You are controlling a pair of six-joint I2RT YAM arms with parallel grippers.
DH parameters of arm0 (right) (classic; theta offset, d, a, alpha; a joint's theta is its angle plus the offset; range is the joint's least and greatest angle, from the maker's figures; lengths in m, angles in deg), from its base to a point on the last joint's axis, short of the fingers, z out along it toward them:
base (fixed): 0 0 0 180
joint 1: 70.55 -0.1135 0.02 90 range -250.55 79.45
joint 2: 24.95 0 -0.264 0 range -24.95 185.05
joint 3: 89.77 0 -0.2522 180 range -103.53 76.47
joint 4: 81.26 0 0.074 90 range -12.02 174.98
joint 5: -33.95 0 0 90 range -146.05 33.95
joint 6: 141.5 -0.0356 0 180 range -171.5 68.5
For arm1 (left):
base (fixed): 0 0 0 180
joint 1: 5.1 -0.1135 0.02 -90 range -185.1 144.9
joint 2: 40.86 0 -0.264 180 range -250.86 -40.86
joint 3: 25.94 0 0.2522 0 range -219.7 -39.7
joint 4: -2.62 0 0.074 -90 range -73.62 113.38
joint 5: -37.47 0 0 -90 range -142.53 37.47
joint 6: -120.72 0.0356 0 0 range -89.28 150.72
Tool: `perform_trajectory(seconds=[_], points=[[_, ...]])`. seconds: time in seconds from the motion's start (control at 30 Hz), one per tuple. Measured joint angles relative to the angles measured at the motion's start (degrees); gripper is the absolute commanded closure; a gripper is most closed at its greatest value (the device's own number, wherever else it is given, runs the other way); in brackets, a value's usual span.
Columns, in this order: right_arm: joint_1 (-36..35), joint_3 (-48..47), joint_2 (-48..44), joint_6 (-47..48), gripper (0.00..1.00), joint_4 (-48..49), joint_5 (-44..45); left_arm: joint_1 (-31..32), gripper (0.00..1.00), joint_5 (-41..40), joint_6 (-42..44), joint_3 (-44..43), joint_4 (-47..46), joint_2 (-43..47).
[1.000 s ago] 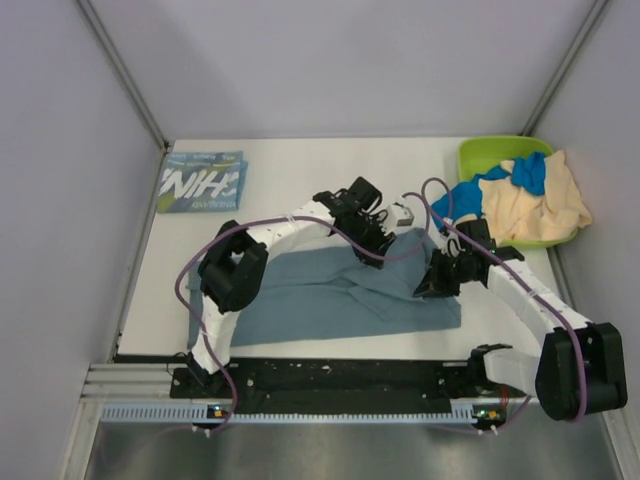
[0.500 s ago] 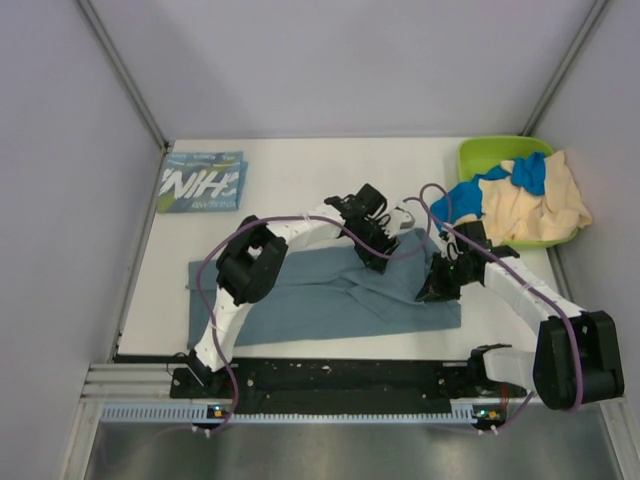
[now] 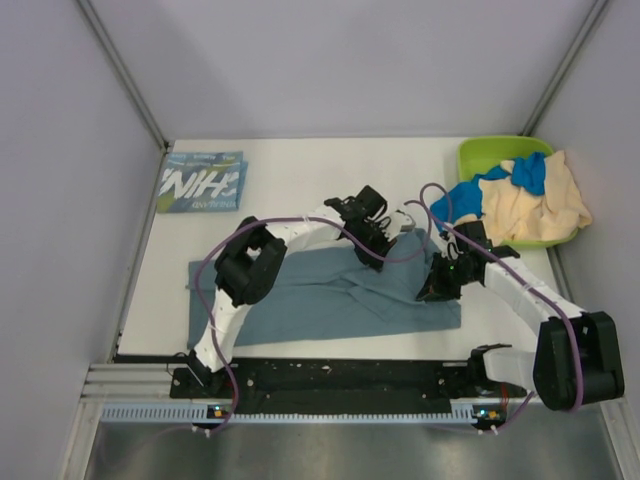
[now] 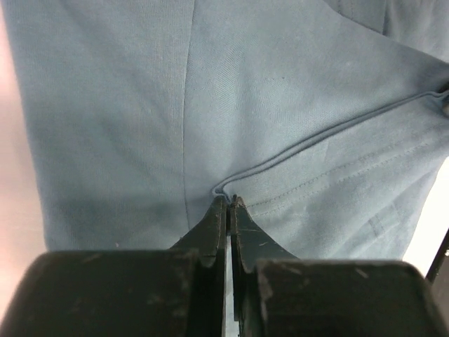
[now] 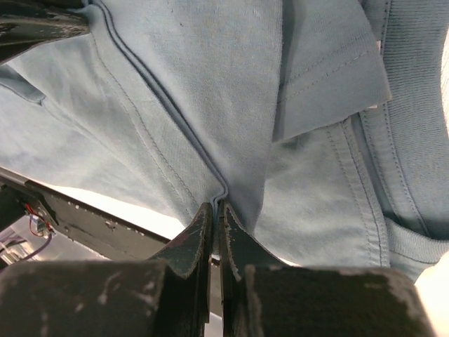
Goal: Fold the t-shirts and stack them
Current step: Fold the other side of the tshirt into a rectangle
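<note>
- Grey walls (image 3: 350, 60) close in a white table (image 3: 300, 175). The blue-grey shirt (image 3: 300, 295) lies spread across the table's near middle, between your two arms.
- Your left gripper (image 4: 228, 203) has its fingers pressed together, with a thin ridge of the shirt pinched at the tips, near the shirt's far right part.
- Your right gripper (image 5: 214, 207) is closed the same way on a raised fold of the same shirt, just to the right of the left one.
- This looks like the middle of a fold. Lift both pinches together at equal height, so the cloth between them stays flat and does not bunch.
- Each hold takes only a narrow bit of cloth, so pull slowly or it will likely slip out.
- Carry the flap over in parallel and lay it down before you let go.
- The teal shirt (image 3: 200, 183) sits folded at the far left corner, so stack there.
- The bright blue shirt (image 3: 525, 172) and the cream shirt (image 3: 545, 205) wait in the green tub (image 3: 490, 152) at the far right.
</note>
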Motion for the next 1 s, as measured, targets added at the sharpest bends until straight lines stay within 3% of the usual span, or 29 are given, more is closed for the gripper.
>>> perform_trajectory(seconds=[0.4,0.7,0.83,1.0], points=[[-0.6,-6.1,-6.7,0.2,1.00,-9.0,-1.2,-1.4,1.00,1.9,1.6,7.7,2.7,18.2],[-8.3,-8.9,-7.2,2.1,1.00,-18.3,-6.8,-3.8,1.00,6.6,1.9,16.3,3.7,22.6],[-8.1,-12.5,-3.0,4.2,1.00,-18.4,-3.6,-5.1,1.00,7.0,0.2,17.2,2.7,22.3],[-5.9,-18.7,8.7,7.9,1.00,-9.4,4.0,-8.6,1.00,4.5,-5.1,16.7,-3.7,18.9]])
